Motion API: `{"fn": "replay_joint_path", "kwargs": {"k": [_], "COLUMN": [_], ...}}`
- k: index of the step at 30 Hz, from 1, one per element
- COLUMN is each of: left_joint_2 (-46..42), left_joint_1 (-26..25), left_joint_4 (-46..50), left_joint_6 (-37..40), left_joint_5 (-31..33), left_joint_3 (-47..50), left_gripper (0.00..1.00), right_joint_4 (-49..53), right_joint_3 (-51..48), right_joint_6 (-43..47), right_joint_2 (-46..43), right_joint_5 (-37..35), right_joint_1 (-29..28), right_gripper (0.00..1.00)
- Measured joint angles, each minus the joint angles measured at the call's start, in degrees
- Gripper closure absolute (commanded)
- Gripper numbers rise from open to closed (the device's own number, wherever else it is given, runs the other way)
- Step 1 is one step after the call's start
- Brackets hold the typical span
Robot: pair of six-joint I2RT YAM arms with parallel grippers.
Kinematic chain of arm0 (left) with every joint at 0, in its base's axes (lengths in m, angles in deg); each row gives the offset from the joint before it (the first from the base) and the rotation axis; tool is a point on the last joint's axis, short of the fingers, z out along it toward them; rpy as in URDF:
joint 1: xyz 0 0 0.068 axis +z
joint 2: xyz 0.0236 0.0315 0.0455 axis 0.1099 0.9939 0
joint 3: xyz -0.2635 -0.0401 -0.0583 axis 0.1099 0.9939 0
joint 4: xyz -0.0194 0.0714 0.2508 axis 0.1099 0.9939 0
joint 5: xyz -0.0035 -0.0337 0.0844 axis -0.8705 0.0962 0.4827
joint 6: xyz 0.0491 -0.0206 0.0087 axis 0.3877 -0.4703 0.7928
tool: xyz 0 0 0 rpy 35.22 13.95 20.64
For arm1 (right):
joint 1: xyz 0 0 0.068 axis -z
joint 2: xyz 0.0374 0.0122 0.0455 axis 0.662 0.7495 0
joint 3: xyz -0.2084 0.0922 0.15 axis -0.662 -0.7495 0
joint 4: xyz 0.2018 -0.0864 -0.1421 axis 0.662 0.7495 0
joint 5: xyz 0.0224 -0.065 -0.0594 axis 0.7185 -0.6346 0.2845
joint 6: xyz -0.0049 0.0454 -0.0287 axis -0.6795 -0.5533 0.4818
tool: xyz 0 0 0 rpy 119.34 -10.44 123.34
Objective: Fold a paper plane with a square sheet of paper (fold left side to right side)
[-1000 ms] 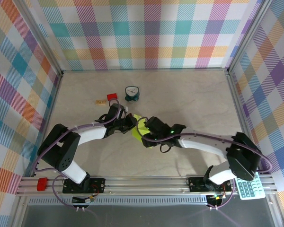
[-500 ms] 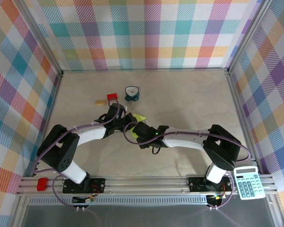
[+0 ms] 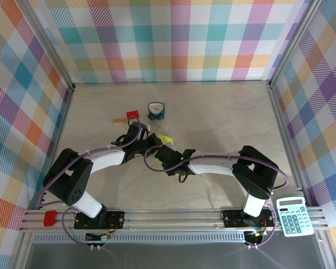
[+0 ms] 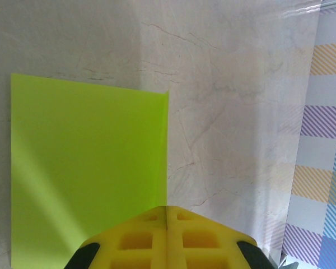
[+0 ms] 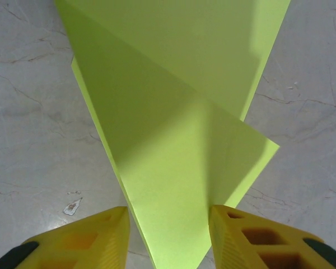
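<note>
The square sheet of paper (image 3: 166, 138) is lime yellow-green, and both grippers cover most of it in the top view. In the left wrist view the paper's right edge is raised at the gripper. My left gripper (image 4: 167, 208) is shut, its seam in line with the paper's right edge; I cannot tell whether paper is pinched there. From above, the left gripper (image 3: 147, 143) meets the right gripper (image 3: 158, 152) over the sheet. In the right wrist view the paper (image 5: 173, 140) is creased into a pointed shape. My right gripper (image 5: 168, 224) is open, one finger on each side of the point.
A small teal clock (image 3: 155, 110), a red block (image 3: 133, 115) and a small tan piece (image 3: 119, 120) stand behind the grippers. A calculator (image 3: 294, 216) lies at the near right by the rail. Plaid walls close in the marble table (image 3: 224, 117).
My right gripper has come down and a little left over the paper toward the left gripper, hiding most of the sheet from above, and its jaws have narrowed. The left arm has held still.
</note>
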Motion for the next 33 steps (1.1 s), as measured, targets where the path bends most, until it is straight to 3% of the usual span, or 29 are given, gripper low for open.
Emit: {"fn": "replay_joint_path", "kwargs": {"k": [4,10,13,18,21,28,33], "left_joint_2": [0.0,0.0,0.0,-1.4,-4.6,-12.1,-13.5], "left_joint_1": [0.0,0.0,0.0,1.3,4.5,17.0,19.2], "left_joint_4": [0.0,0.0,0.5,4.6,7.0,9.6,12.5], "left_joint_6": [0.0,0.2,1.2,5.3,7.4,10.6,13.6], "left_joint_5": [0.0,0.0,-0.3,-0.9,-2.7,-9.4,-13.1], "left_joint_3": [0.0,0.0,-0.2,-1.5,-1.5,-1.4,-0.7], "left_gripper": [1.00,1.00,0.90,0.67,0.60,0.56,0.55], "right_joint_4": [-0.1,-0.1,-0.1,-0.1,-0.1,-0.1,-1.5], "right_joint_3": [0.4,0.7,0.7,0.6,0.6,0.5,-1.6], "right_joint_6": [0.4,0.7,0.5,0.5,0.6,1.7,1.7], "right_joint_2": [0.3,0.7,0.9,1.0,1.0,0.9,-0.2], "right_joint_5": [-0.2,-0.3,-0.4,0.1,1.2,9.3,21.7], "right_joint_1": [0.0,0.0,0.0,0.2,0.8,4.3,10.0], "right_gripper": [0.69,0.93,0.99,1.00,1.00,1.00,1.00]}}
